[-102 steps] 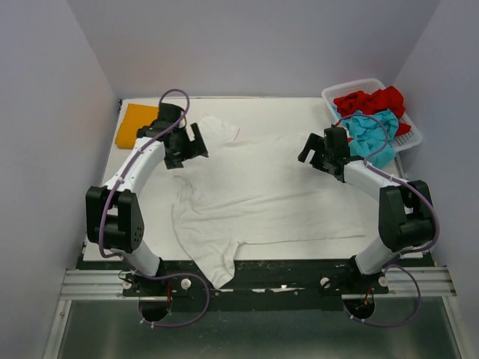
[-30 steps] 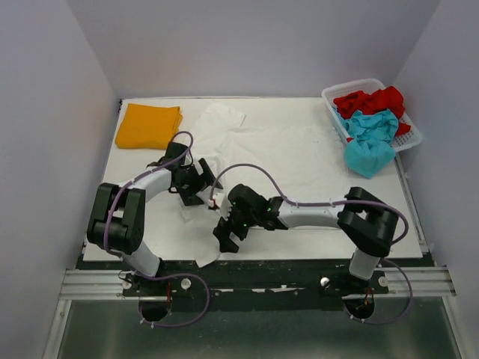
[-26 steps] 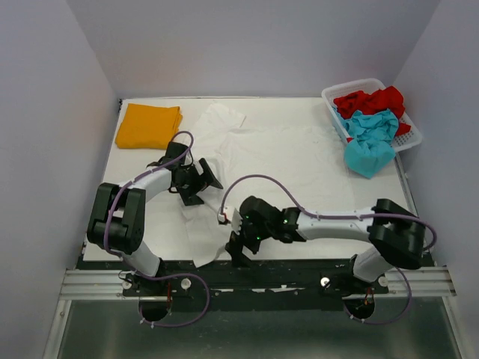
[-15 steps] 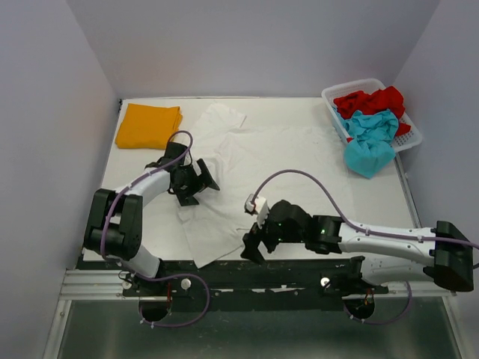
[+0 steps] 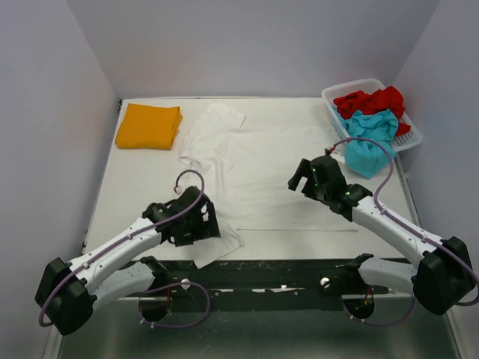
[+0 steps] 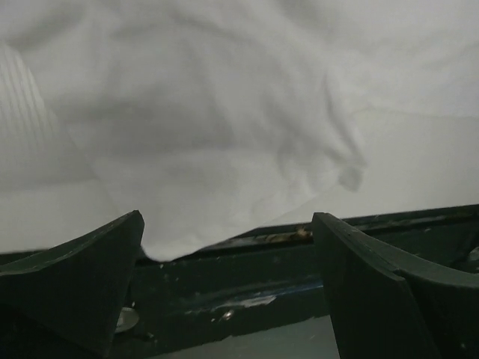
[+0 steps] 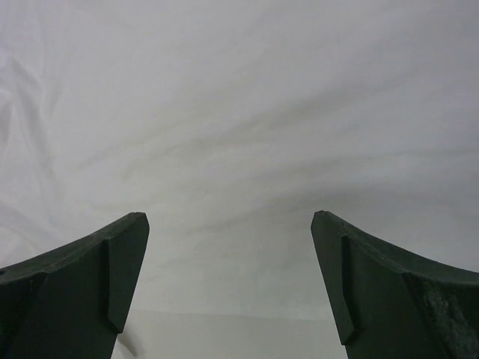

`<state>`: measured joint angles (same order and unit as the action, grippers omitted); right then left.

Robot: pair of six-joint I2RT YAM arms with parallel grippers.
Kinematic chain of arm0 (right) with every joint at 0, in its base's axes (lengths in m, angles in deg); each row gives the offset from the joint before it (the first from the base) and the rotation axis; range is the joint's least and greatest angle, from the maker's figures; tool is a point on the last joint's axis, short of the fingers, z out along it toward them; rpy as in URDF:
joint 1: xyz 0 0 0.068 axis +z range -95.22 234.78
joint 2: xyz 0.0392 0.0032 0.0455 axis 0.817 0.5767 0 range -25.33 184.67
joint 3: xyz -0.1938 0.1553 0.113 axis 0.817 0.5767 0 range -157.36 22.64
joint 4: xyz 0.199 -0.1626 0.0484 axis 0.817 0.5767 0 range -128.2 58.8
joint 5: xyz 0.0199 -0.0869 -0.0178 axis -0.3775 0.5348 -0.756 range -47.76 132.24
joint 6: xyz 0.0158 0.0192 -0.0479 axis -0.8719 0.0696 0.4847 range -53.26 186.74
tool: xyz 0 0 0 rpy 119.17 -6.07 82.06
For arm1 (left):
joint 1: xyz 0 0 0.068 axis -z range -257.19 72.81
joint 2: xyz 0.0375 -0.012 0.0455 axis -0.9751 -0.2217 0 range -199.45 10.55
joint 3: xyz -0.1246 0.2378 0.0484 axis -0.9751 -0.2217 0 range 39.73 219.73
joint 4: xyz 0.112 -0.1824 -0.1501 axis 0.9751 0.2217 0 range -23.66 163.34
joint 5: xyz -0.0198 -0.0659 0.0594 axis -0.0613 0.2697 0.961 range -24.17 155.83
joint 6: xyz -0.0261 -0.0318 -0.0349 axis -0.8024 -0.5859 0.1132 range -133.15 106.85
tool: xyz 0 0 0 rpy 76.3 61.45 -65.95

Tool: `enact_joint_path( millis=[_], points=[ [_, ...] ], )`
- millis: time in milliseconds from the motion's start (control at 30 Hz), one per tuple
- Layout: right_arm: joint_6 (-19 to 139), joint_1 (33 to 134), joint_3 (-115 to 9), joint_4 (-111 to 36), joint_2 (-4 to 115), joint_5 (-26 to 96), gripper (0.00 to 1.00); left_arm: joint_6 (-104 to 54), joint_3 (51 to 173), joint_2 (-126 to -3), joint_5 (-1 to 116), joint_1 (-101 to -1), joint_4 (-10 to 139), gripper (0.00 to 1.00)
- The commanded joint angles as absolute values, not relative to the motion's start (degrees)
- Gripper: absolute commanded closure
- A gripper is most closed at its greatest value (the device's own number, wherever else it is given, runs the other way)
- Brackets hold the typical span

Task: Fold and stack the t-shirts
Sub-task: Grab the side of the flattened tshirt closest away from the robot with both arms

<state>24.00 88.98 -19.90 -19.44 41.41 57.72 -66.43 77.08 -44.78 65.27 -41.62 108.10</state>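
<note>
White t-shirt (image 5: 262, 161): flat, near-left sleeve (image 5: 215, 250) overhangs bench (image 5: 146, 179).
Change: right hand (image 5: 303, 173) swung back right; left hand (image 5: 206, 223) now at sleeve.
Hands: both wide, empty; fold pending.

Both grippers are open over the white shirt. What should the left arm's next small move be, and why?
Probably lower the left gripper and close on the white t-shirt's near corner, which overhangs the table edge just ahead of its open, empty jaws. That loose flap likely needs folding inward first.

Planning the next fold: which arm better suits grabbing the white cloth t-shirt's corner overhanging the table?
Likely left: the left gripper is open beside that white t-shirt corner; the right gripper hangs farther off.
</note>
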Motion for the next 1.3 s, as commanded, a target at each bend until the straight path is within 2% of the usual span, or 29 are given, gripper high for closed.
enact_joint_path(
  millis=[0, 233, 467, 600, 633, 667, 767, 1033, 1267],
  points=[
    [19.42, 80.6, -16.94, -15.08, 38.34, 60.34, 0.0, -78.4, 73.64, -43.19, 71.89, -29.86, 122.43, 0.03],
    [20.16, 78.36, -14.95, -13.29, 35.16, 63.52, 0.0, -82.9, 71.6, -46.46, 71.0, -22.97, 120.69, 0.2],
    [19.41, 77.37, -14.31, -11.72, 33.42, 65.21, 0.0, -82.32, 70.35, -52.84, 70.31, -21.47, 111.93, 0.4],
    [19.75, 76.62, -14.52, -10.13, 31.36, 66.97, 0.0, -81.35, 70.59, -56.96, 71.46, -21.55, 109.13, 0.47],
    [19.9, 76.3, -14.66, -9.4, 30.92, 67.71, 0.0, -81.11, 70.55, -58.04, 71.65, -21.64, 108.31, 0.53],
    [19.91, 75.85, -14.87, -8.86, 30.51, 68.51, 0.0, -80.88, 70.62, -59.08, 71.72, -21.85, 107.62, 0.62],
    [20.06, 73.58, -14.63, -8.05, 29.64, 68.08, 0.0, -81.2, 71.78, -61.4, 72.83, -22.17, 108.0, 1.0],
    [15.94, 62.44, -12.03, -1.19, 28.26, 66.88, 0.0, -78.85, 72.66, -53.82, 74.49, -22.18, 111.63, 1.0],
    [2.31, 60.24, -5.05, 1.48, 25.7, 62.53, 0.03, -73.19, 69.46, -49.2, 67.19, -22.18, 102.3, 1.0]
  ],
)
